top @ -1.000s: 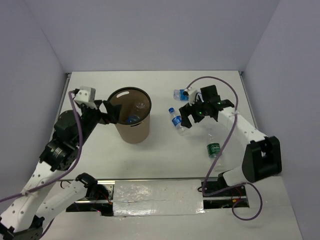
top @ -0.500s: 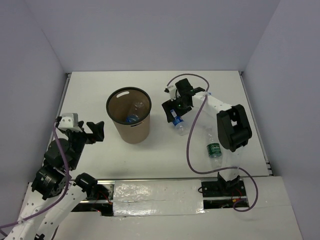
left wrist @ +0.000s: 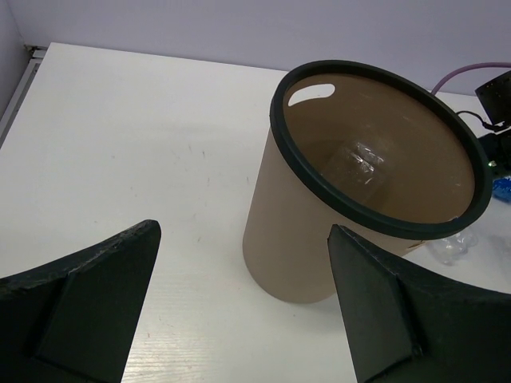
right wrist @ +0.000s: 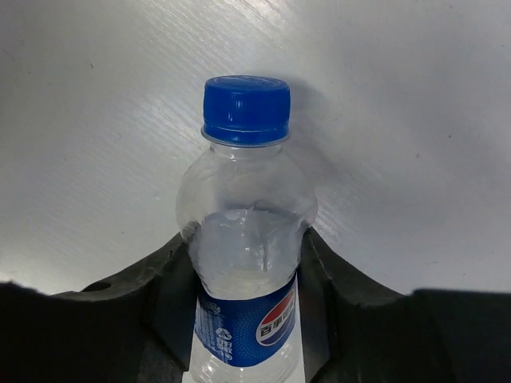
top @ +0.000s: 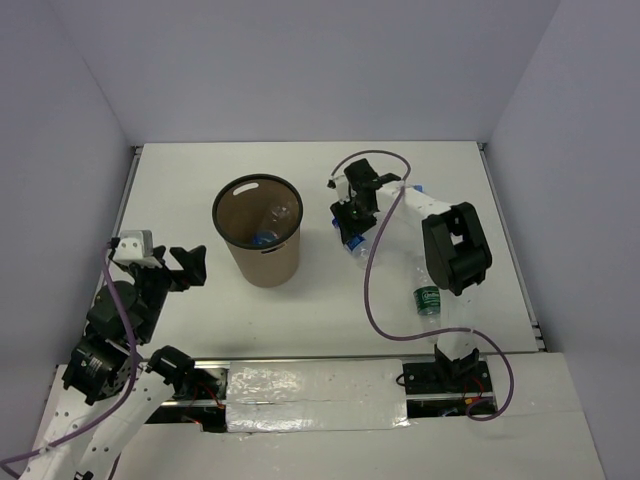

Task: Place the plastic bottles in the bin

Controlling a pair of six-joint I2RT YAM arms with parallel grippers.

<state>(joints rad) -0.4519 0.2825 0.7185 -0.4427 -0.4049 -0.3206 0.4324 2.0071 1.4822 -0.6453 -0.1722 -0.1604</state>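
Observation:
The brown bin (top: 262, 255) stands left of centre on the table, with a clear plastic bottle (top: 272, 222) lying inside it. In the left wrist view the bin (left wrist: 297, 239) is ahead of me and a bottle (left wrist: 361, 158) shows at its bottom. A blue-label bottle (top: 356, 243) lies to the right of the bin, and my right gripper (top: 348, 215) is down over it. In the right wrist view both fingers press the sides of this blue-capped bottle (right wrist: 244, 223), so my right gripper (right wrist: 246, 259) is shut on it. A green-label bottle (top: 428, 297) lies nearer, to the right. My left gripper (top: 186, 266) hangs open and empty left of the bin.
The grey walls close the table on three sides. The right arm's purple cable (top: 372, 270) loops over the table between the two loose bottles. A metal rail (top: 315, 385) runs along the near edge between the arm bases.
My right arm has swung left onto the blue-label bottle and its fingers have closed on it. My left arm has pulled back from the bin toward the near left, still open.

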